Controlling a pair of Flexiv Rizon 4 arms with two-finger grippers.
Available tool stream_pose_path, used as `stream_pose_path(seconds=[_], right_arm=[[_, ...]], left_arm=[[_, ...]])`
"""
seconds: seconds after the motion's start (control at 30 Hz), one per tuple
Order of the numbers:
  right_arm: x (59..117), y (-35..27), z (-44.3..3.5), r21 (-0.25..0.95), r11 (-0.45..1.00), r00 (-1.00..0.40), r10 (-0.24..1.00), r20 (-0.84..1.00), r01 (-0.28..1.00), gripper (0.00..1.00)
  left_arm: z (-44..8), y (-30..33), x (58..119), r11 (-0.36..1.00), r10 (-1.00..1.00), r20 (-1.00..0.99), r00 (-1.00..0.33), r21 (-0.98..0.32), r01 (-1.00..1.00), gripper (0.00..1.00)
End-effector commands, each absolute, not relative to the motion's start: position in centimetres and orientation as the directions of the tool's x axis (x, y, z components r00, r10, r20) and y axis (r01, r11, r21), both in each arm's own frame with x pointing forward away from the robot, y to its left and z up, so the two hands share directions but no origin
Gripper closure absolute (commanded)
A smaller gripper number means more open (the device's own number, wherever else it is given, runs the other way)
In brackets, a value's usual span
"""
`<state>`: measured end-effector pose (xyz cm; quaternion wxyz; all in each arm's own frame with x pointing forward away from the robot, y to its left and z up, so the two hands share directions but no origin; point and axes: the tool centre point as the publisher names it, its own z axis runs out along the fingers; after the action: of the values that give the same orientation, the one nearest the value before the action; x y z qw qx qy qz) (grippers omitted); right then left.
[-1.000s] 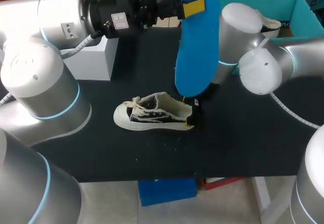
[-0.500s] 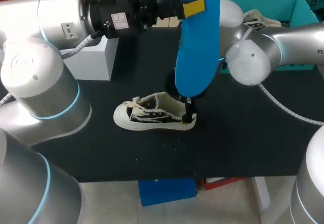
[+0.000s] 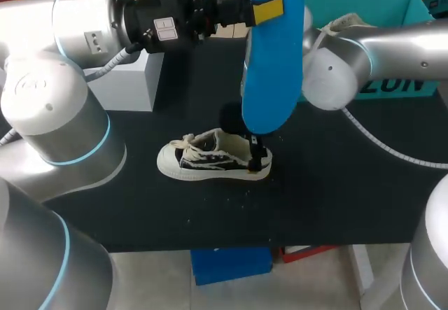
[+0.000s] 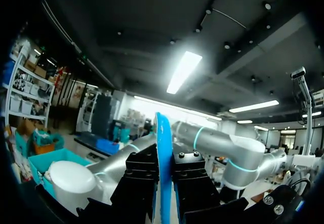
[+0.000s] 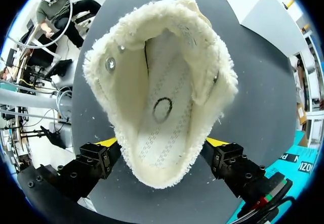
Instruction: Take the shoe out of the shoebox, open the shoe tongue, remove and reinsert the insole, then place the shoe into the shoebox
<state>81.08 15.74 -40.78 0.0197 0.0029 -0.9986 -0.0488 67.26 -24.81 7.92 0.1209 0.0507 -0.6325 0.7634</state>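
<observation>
Left gripper point(image 4: 163, 163) pinching blue insole point(image 3: 269, 79), hung upright over shoe point(image 3: 206, 157). Right gripper point(image 3: 257, 157) at heel, 3 o'clock end; clamped or not, cannot tell. Shoe on table point(image 3: 336, 198), shoebox point(image 3: 392, 5) at 1 o'clock. Reinsert: steady heel, feed insole toe-first toward 9 o'clock, under tongue.

The head camera looks down from above and behind on the whole table point(image 3: 336, 184). The left wrist camera faces upward along the insole point(image 4: 163, 173). The right wrist camera looks closely down into the shoe point(image 5: 162, 97). The head view shares both.
</observation>
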Motion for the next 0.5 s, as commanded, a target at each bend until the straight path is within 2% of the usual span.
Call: stream_pose_path(seconds=[0.03,0.13,0.27,0.5], right_arm=[[80.93,15.66,-40.92,0.109,0.994,-0.999,-0.011,0.038,-0.007,0.00],[80.83,15.34,-40.87,0.150,0.989,-0.999,-0.007,0.037,-0.002,0.00],[80.78,14.96,-40.74,0.321,0.947,-1.000,0.017,0.008,0.019,0.00],[80.58,14.78,-40.84,0.537,0.843,-0.998,0.061,-0.015,0.043,0.00]], left_arm=[[7.85,-24.85,67.10,-0.170,0.117,0.232,-0.966,-0.953,-0.249,1.00],[7.85,-24.85,67.10,-0.170,0.117,0.232,-0.966,-0.953,-0.249,1.00],[7.85,-24.85,67.10,-0.170,0.117,0.232,-0.966,-0.953,-0.249,1.00],[7.85,-24.85,67.10,-0.170,0.117,0.232,-0.966,-0.953,-0.249,1.00]])
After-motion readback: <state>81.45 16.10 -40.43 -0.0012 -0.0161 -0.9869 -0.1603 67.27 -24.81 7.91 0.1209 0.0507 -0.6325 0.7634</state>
